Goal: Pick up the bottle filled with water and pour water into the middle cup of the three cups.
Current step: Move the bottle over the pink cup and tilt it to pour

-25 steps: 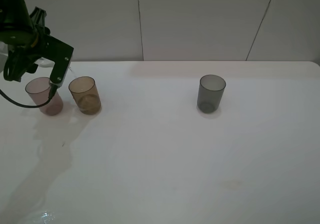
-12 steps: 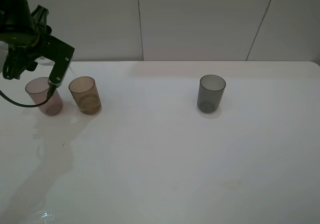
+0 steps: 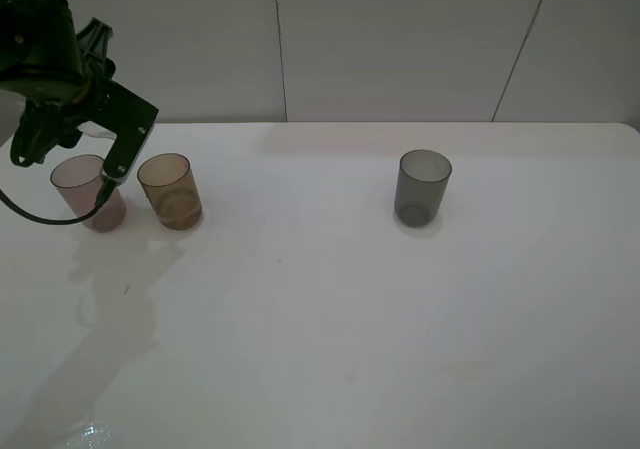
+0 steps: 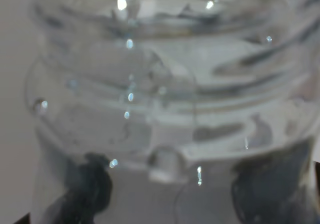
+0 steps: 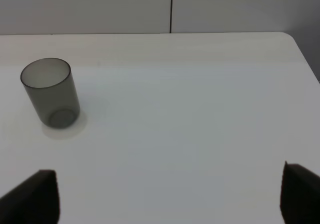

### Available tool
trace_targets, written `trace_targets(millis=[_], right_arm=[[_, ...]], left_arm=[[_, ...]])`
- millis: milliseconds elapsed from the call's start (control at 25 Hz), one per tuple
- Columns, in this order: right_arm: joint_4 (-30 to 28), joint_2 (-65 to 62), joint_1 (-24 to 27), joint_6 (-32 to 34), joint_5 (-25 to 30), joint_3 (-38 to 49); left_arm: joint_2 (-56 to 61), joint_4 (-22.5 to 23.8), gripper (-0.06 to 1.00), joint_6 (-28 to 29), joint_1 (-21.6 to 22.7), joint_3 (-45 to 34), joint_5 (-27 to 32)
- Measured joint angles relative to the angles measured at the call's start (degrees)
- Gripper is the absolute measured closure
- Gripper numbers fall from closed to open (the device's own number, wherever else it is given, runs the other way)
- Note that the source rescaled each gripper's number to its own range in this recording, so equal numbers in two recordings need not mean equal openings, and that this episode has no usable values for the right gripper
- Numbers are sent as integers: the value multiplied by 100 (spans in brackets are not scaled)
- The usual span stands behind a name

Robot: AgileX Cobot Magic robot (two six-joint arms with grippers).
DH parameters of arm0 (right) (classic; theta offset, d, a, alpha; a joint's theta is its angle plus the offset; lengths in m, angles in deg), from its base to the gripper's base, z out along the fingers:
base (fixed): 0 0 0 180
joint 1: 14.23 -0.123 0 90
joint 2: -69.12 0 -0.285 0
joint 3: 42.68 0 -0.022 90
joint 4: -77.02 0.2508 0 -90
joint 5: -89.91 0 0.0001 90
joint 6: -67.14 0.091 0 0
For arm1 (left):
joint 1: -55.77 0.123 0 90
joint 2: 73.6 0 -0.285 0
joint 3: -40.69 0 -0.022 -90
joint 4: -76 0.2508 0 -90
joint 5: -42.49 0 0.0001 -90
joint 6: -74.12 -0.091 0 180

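Note:
My left gripper (image 3: 116, 155) is shut on the clear bottle (image 4: 165, 84) and holds it up at the far left, above and between the pinkish-mauve cup (image 3: 88, 191) and the amber-brown middle cup (image 3: 170, 191). In the left wrist view the bottle's threaded neck fills the frame, with dark fingers (image 4: 85, 189) on both sides. In the exterior view the arm hides most of the bottle. The dark grey cup (image 3: 423, 186) stands apart to the right and also shows in the right wrist view (image 5: 50, 92). My right gripper (image 5: 167, 196) is open and empty, well short of the grey cup.
The white table (image 3: 330, 319) ends at a grey panelled wall (image 3: 400, 39) behind the cups. The left arm's shadow lies over the table's front left. The table's right edge (image 5: 300, 54) shows in the right wrist view.
My left gripper with the bottle has shifted slightly to the right, toward the amber-brown cup. The cups and the right arm have not moved.

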Motion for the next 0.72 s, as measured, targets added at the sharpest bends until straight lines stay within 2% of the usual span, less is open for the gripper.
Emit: trace_targets(millis=[280, 720], right_arm=[[0, 0, 0, 0, 0, 0], [0, 0, 0, 0, 0, 0]], left_arm=[[0, 77, 92, 0, -22, -377, 219], [0, 117, 92, 0, -22, -384, -50]])
